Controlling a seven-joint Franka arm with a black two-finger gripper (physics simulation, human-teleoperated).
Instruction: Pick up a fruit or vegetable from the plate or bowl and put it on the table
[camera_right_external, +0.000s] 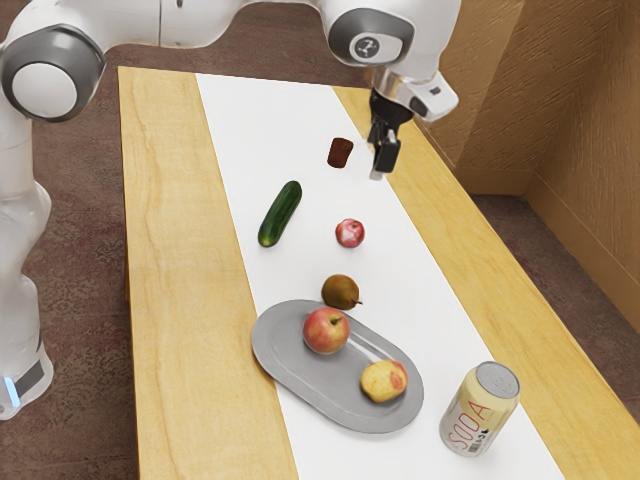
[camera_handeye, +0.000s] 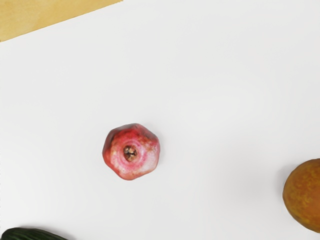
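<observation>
Apparently not begun: apple (camera_right_external: 326, 331) and yellow-red fruit (camera_right_external: 383, 382) lie on platter (camera_right_external: 290, 370), well apart from hand (camera_right_external: 382, 165). Hand opening: cannot tell. Pick, placement on table (camera_right_external: 170, 250) remain.

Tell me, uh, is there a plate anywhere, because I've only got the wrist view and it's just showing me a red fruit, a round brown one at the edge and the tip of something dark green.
Observer: Yes, a gray oval plate sits on the table, just past the brown fruit as you go from the red one.
Operator: Okay, what's on it?
Observer: Two fruits, a red-and-yellow apple and a mostly yellow fruit with a reddish patch.
Operator: Anything tall standing near that plate?
Observer: Yes, a soda can stands upright close by, nearer the yellow fruit than the apple.
</observation>
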